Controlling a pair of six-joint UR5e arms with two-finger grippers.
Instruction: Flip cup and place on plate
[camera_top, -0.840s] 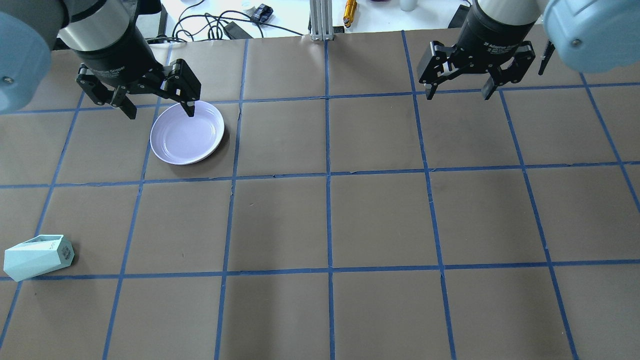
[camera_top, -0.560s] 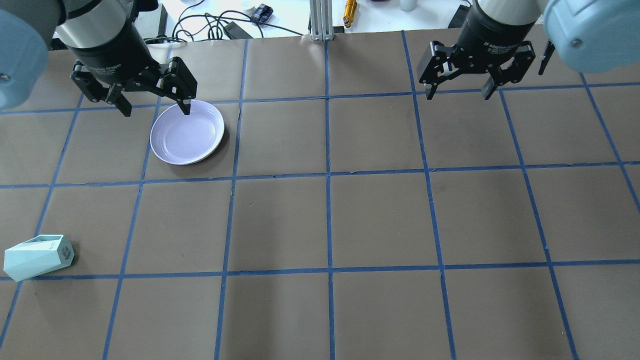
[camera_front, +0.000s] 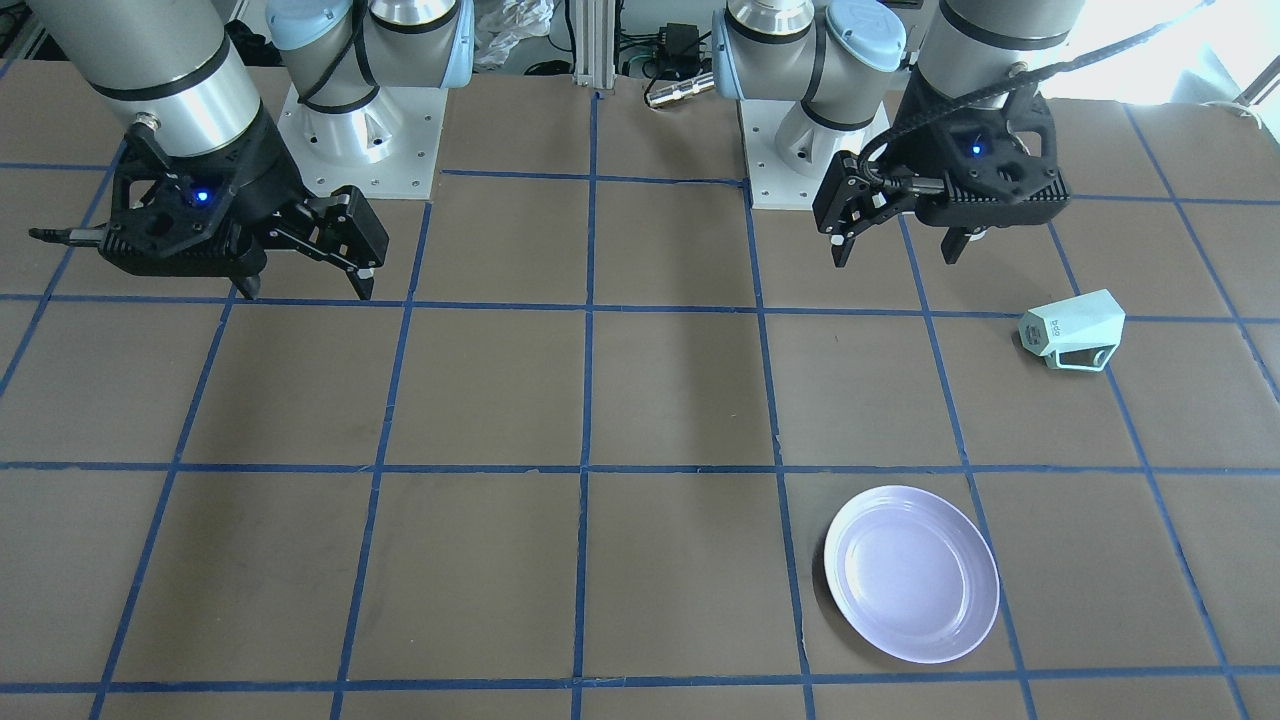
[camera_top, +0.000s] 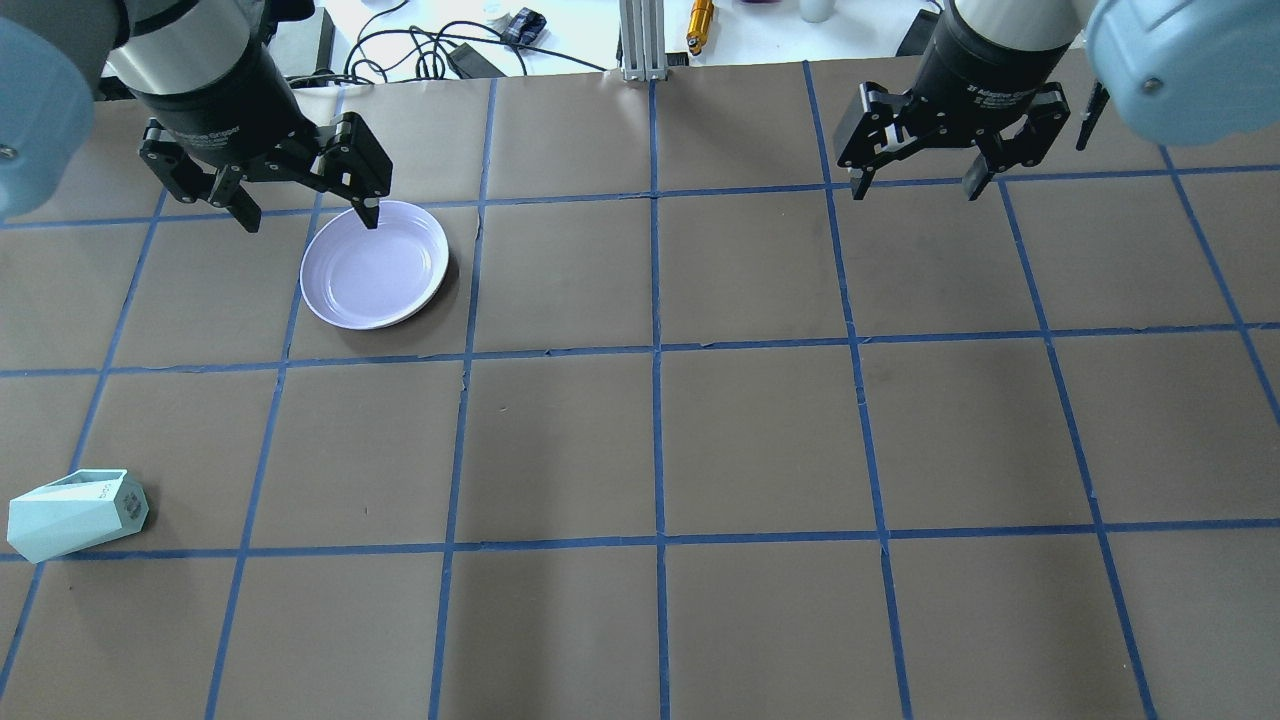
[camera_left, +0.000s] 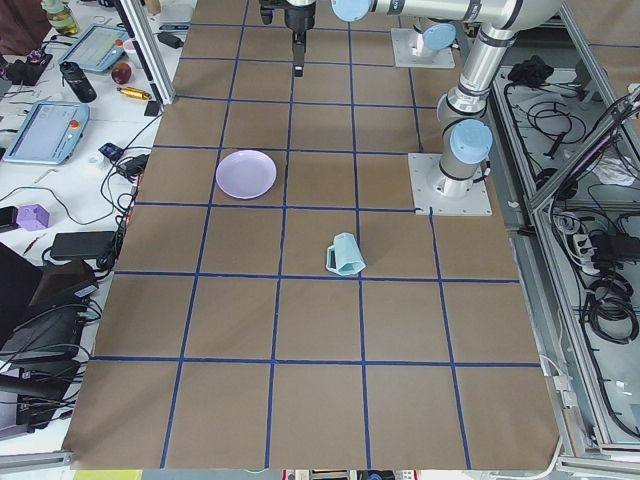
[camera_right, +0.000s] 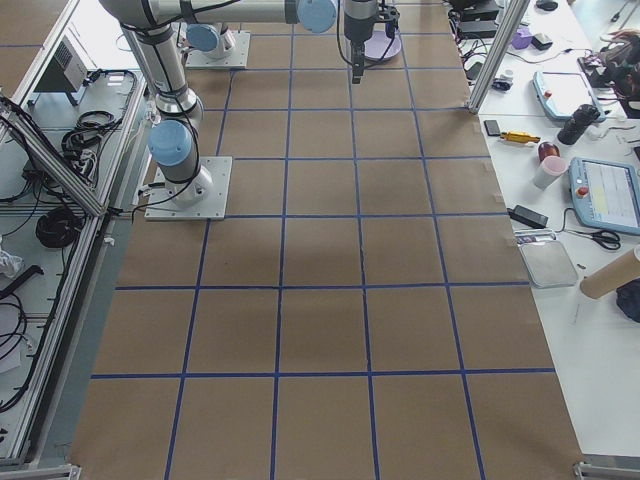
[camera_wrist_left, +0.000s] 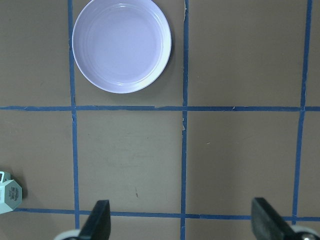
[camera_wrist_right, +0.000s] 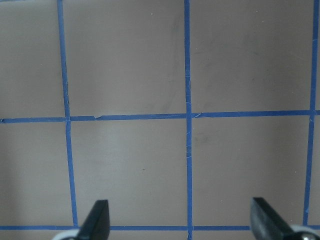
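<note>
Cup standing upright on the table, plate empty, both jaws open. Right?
No: the cup lies on its side, not upright; the exterior front-facing view shows it. The plate is empty, and the left gripper and right gripper both have open jaws.

the left tool (camera_top: 310, 222) hung in the air, pointing straight down, its jaws spread wide and holding nothing. the right tool (camera_top: 917, 190) hung at about the same height, well apart from it, jaws equally wide and empty.
</note>
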